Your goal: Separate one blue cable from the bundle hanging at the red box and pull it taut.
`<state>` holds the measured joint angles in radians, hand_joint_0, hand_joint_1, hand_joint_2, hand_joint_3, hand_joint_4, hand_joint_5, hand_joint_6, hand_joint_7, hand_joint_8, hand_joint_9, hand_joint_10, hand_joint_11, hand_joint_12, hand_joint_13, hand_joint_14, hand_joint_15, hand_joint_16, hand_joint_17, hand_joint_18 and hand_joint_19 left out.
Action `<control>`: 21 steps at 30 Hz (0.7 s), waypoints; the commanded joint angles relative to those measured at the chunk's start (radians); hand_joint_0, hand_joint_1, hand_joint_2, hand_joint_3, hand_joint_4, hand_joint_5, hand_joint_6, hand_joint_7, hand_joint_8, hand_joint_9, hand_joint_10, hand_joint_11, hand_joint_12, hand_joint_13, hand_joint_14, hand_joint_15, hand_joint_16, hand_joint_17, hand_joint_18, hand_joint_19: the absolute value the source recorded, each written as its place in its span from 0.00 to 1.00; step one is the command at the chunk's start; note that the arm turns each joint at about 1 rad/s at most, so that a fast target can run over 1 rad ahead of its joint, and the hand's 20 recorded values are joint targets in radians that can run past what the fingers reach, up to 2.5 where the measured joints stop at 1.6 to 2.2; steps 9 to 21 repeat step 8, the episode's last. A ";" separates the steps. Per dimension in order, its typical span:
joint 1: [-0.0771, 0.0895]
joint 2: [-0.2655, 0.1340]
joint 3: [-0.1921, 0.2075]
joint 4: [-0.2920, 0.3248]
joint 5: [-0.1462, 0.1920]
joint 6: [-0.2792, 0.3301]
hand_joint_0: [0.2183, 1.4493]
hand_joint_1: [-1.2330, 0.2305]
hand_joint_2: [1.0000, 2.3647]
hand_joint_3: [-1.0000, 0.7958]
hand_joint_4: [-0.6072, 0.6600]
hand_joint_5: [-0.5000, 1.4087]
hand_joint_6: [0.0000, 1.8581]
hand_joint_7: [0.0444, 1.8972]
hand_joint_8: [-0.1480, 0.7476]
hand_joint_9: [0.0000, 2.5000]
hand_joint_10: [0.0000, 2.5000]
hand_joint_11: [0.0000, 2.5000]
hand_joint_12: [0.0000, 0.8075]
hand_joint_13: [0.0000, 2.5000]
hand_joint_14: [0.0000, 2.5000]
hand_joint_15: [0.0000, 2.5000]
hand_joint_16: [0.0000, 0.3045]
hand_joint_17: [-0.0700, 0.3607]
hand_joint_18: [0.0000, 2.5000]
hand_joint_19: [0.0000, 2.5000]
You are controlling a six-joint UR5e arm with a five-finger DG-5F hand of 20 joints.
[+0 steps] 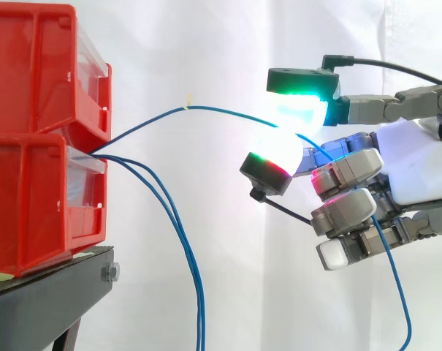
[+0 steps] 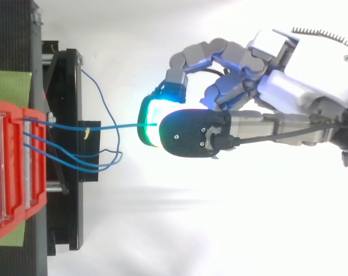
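A white curtain (image 1: 206,51) hangs behind the whole scene, plain and brightly lit. In front of it the hand (image 1: 418,172) comes in from the right, and two of its glowing fingertips (image 1: 301,110), showing white and green, are pressed together on a single blue cable (image 2: 130,125). The other fingers are curled below them. Behind the pinch the cable passes the palm and hangs down in a loop. Towards the left it runs in a shallow arc past a small yellow tag (image 1: 189,99) to the gap between two stacked red bins (image 1: 31,66). Two more blue cables (image 1: 178,219) leave the same gap and droop well below the held one. The bins rest on a black stand (image 1: 45,292), with a green sheet (image 2: 10,86) under them.
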<state>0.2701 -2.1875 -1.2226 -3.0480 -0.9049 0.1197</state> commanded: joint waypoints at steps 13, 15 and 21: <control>0.000 0.000 0.000 0.000 0.001 0.000 0.36 0.35 0.02 0.52 0.29 0.16 0.51 0.60 0.40 0.39 0.29 0.62 0.40 0.46 0.02 0.66 0.15 0.40 0.28 0.32; 0.000 0.000 0.000 0.000 0.001 0.000 0.36 0.35 0.02 0.52 0.29 0.16 0.51 0.60 0.40 0.39 0.29 0.62 0.40 0.46 0.02 0.66 0.15 0.40 0.28 0.32; 0.000 0.000 0.000 0.000 0.001 0.000 0.36 0.35 0.02 0.52 0.29 0.16 0.51 0.60 0.40 0.39 0.29 0.62 0.40 0.46 0.02 0.66 0.15 0.40 0.28 0.32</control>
